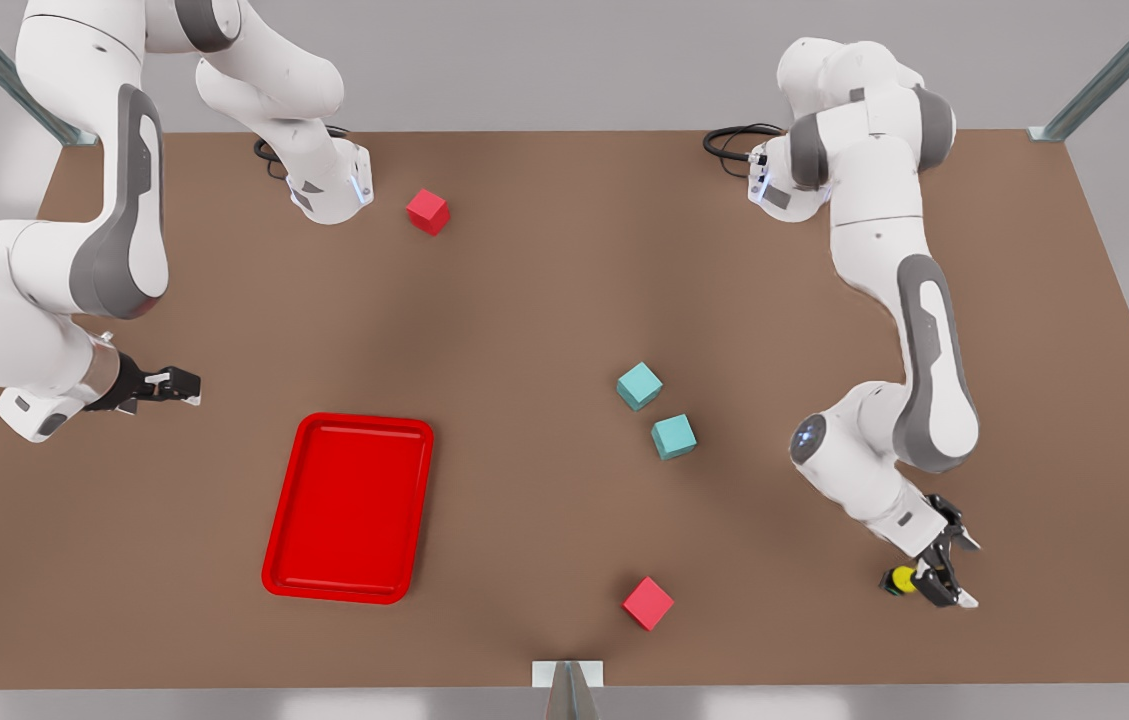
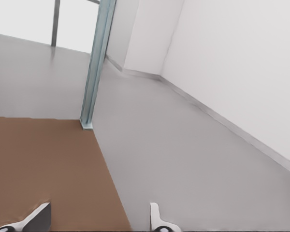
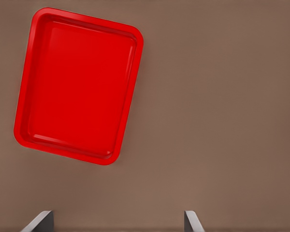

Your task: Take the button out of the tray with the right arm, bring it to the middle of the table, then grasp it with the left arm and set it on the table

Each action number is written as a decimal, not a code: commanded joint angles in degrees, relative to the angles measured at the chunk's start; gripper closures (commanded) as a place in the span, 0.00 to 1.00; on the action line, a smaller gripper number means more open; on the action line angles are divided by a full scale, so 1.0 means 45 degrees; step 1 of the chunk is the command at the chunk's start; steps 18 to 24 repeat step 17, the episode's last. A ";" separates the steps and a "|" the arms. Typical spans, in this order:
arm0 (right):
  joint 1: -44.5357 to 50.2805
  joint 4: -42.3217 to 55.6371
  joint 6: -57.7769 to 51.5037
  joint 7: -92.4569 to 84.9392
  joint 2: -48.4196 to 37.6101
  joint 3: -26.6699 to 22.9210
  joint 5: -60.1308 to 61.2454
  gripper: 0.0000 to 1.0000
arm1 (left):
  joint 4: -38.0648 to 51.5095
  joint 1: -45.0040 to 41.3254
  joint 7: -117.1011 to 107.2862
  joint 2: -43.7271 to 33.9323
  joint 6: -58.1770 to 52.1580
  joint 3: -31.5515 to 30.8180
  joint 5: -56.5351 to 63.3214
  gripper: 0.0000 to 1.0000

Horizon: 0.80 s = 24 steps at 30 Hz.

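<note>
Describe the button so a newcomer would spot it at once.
On the brown table, look to the front view's lower right, at the left gripper. The button lies beside it: tiny, black-bodied, yellow-capped, smaller than the red cubes and teal cubes.

The red tray (image 3: 77, 84) lies tilted on the brown table (image 3: 222, 121) — the right gripper's (image 3: 118, 222) fingertips (image 3: 38, 221) spread wide.

The middle of the table (image 1: 544, 300) lies bare and wide. Obstacles ring it: the tray (image 1: 349, 508) on the front view's left, one teal cube (image 1: 639, 386) beside another teal cube (image 1: 673, 436) on its right, a near red cube (image 1: 648, 603), and a far red cube (image 1: 428, 211).
</note>
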 commanded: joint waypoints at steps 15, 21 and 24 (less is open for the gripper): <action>0.0006 0.0006 -0.0012 -0.0010 -0.0018 0.0002 0.0010 0.00 | -0.3709 0.4084 2.6180 -0.9223 -0.9428 -0.5756 -1.1999 0.00; 0.0026 0.0006 -0.0012 -0.0010 -0.0018 0.0002 0.0010 0.00 | -0.3709 0.4085 2.6199 -0.9204 -0.9409 -0.5796 -1.1960 0.00; 0.0026 0.0006 -0.0012 -0.0010 -0.0018 0.0002 0.0010 0.00 | -0.3709 0.4085 2.6199 -0.9204 -0.9409 -0.5796 -1.1960 0.00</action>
